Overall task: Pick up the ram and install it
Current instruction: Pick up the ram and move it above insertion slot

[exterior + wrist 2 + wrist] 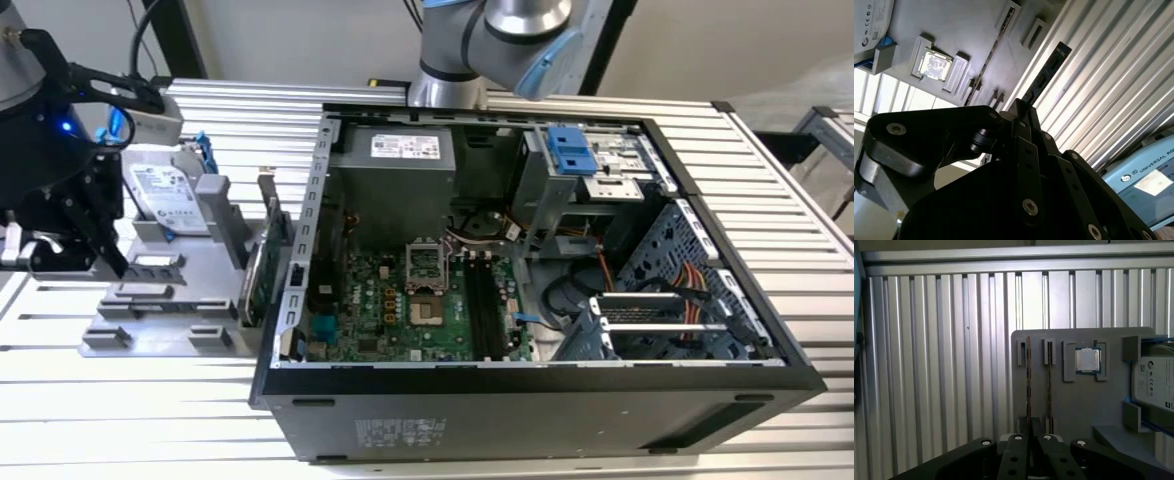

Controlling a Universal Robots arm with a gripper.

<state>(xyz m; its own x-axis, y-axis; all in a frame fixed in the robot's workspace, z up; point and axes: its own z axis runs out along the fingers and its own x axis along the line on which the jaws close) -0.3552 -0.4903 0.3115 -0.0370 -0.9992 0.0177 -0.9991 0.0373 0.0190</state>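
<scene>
The ram is a thin dark stick that juts out from between the fingertips of my gripper, which is shut on it. In the first wrist view the ram appears edge-on, rising from my gripper in front of the grey holder tray. In the exterior view my black gripper hangs at the far left, just beside the holder tray. It is well away from the open computer case and the dark memory slots on its green motherboard.
The tray carries a hard drive, an upright green expansion card and a square processor chip. Another thin strip stands edge-on in a tray slot. The tray and case rest on a ribbed metal table. The arm's base stands behind the case.
</scene>
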